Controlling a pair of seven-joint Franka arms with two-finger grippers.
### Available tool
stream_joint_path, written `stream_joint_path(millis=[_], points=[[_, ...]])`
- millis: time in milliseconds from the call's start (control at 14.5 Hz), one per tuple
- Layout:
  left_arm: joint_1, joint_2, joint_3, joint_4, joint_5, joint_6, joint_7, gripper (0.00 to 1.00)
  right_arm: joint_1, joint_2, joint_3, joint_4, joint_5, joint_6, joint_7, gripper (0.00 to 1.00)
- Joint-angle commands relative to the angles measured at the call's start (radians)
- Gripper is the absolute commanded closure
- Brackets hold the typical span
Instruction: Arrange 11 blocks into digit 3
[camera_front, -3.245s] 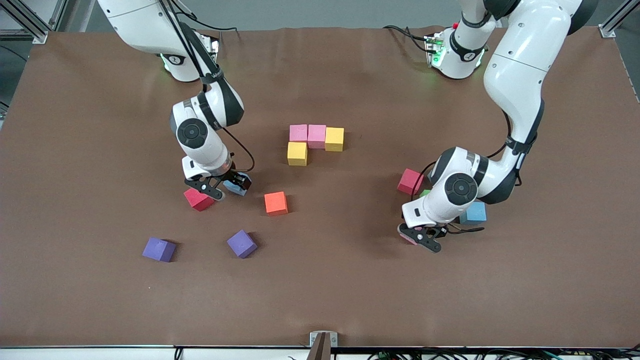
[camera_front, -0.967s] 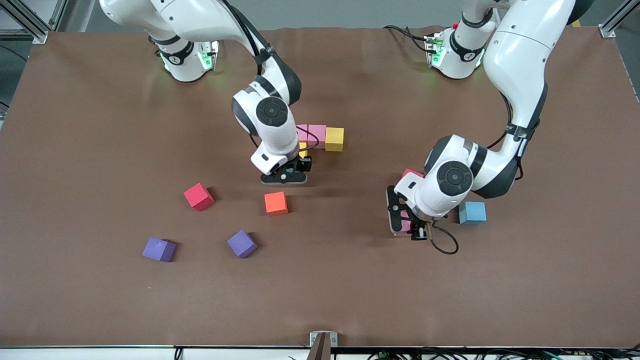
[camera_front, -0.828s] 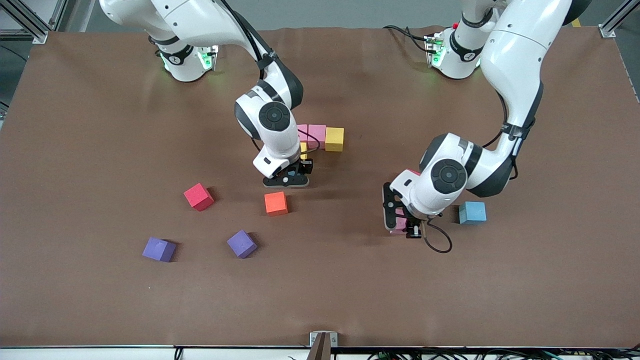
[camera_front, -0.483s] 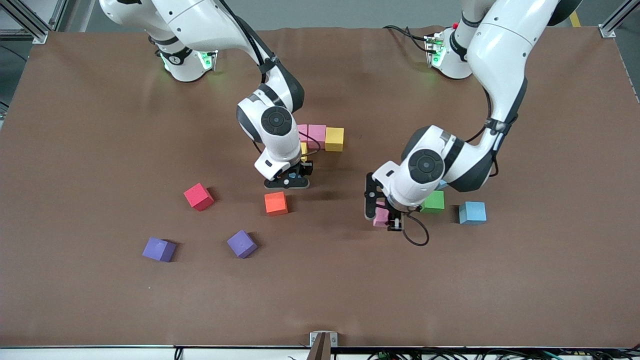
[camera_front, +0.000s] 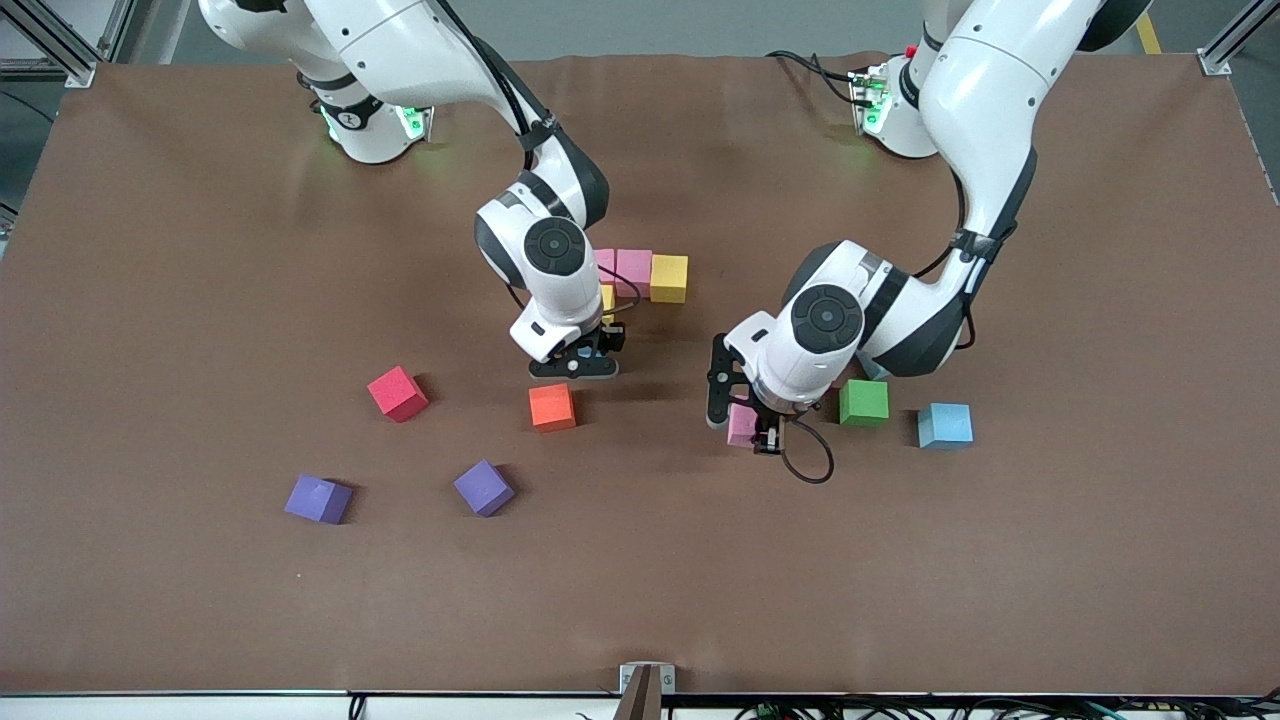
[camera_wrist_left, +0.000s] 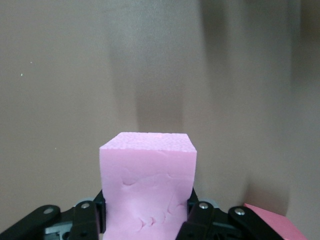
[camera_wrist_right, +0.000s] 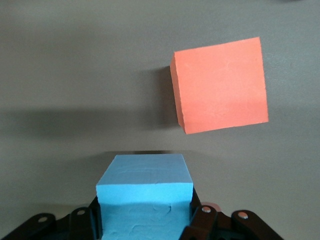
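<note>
Brown table cloth (camera_front: 200, 300) carries a started figure of 4 cubes (camera_front: 640, 272), 2 pink and 2 yellow. Over the last 3 seconds both arms have swung a block inward. The right gripper (camera_front: 575, 362), clamped on a light blue cube (camera_wrist_right: 145, 192), now hangs beside the figure's yellow corner, with the orange cube (camera_front: 552, 406) just ahead of it. The left gripper (camera_front: 742, 418), clenched on a pink cube (camera_wrist_left: 147, 187), hangs still beside the green cube (camera_front: 863, 401). I judge 2 placements are imminent.
</note>
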Motion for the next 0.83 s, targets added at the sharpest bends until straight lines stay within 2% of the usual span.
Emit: stream_joint_path(millis=[0,759], points=[[-0.002,0.000,0.001,0.007,-0.001,-0.016,-0.010,0.80,0.009,0.006,-0.001,0.006,0.014,-0.001,-0.008,0.86],[-0.002,0.007,0.003,0.004,-0.001,-0.016,-0.022,0.79,0.027,0.024,-0.001,0.002,0.020,0.006,0.003,0.86]])
